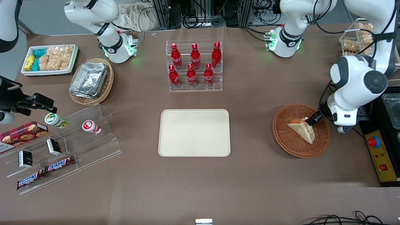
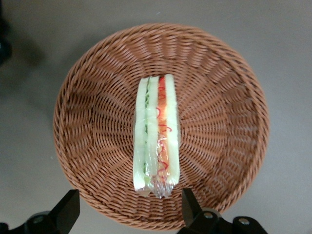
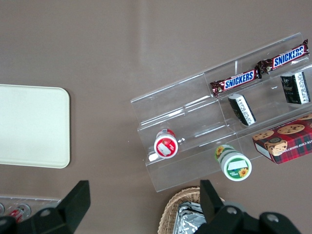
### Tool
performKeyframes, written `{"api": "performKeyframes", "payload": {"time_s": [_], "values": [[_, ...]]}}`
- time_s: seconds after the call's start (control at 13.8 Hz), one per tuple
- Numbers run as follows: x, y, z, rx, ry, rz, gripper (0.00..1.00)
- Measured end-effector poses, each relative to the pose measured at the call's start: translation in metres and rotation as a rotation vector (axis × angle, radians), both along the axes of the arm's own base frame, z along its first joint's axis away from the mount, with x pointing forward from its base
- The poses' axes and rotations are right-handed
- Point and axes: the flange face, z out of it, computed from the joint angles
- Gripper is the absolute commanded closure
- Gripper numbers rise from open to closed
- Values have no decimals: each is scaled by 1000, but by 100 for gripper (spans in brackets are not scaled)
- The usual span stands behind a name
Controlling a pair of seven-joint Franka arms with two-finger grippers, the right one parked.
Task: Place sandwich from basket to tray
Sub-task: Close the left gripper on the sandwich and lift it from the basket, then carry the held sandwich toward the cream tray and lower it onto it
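The sandwich (image 1: 302,128), a white-bread wedge in clear wrap with red, orange and green filling, lies in the round reddish-brown wicker basket (image 1: 281,137) toward the working arm's end of the table. In the left wrist view the sandwich (image 2: 157,131) lies along the middle of the basket (image 2: 87,122). My left gripper (image 1: 312,120) hangs well above the basket, at the sandwich's end farther from the front camera. It (image 2: 130,212) is open and empty, with its fingers (image 2: 190,209) wide apart over the basket. The cream tray (image 1: 194,132) lies flat and bare at the table's middle.
A clear rack of red bottles (image 1: 195,65) stands farther from the front camera than the tray. A tan basket of foil containers (image 1: 91,81), a white snack bin (image 1: 50,59) and a clear stepped shelf (image 1: 62,147) lie toward the parked arm's end. A yellow control box (image 1: 379,154) sits beside the basket.
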Motion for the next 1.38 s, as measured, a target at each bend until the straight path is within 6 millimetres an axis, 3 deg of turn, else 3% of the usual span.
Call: {"api": "performKeyframes", "payload": {"time_s": [0.29, 0.36, 0.43, 0.51, 0.8, 0.94, 1.01, 1.16, 1.3, 1.38], "values": [[5, -7, -36, 4, 5, 45, 0], [7, -8, -44, 4, 4, 45, 6], [7, -8, -52, 5, 5, 45, 70], [8, -8, -59, 5, 3, 45, 100], [9, -9, -70, 7, 5, 42, 100], [14, -10, -52, 7, -20, 11, 100], [16, -10, -33, 5, -16, -28, 100], [14, -15, 26, -5, 22, -165, 100], [8, -42, 85, -23, 53, -364, 100], [5, -69, 105, -40, 51, -456, 100]]}}
